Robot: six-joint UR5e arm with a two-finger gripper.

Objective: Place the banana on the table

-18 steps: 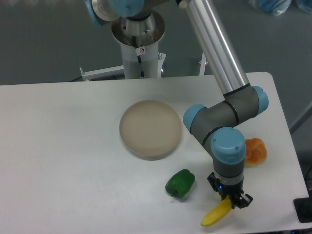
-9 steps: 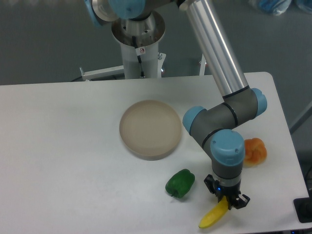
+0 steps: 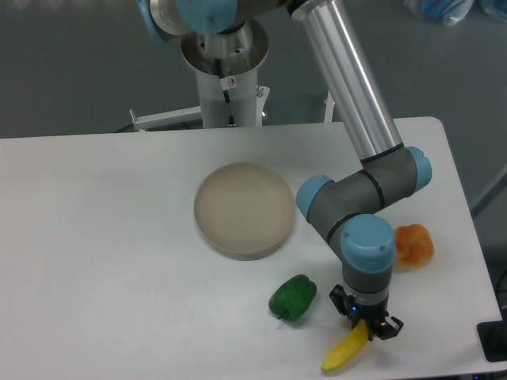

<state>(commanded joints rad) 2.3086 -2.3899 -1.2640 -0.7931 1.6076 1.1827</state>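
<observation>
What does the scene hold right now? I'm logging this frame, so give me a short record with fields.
end effector: shut on the banana's upper end, low over the table's front right area
banana: yellow, tilted, lower tip toward the front edge; contact with the table cannot be told
table: white, rounded far right corner
plate: round, beige, nothing on it, near the middle
pepper: green, between the plate and banana
bread roll: right of the arm's wrist
</observation>
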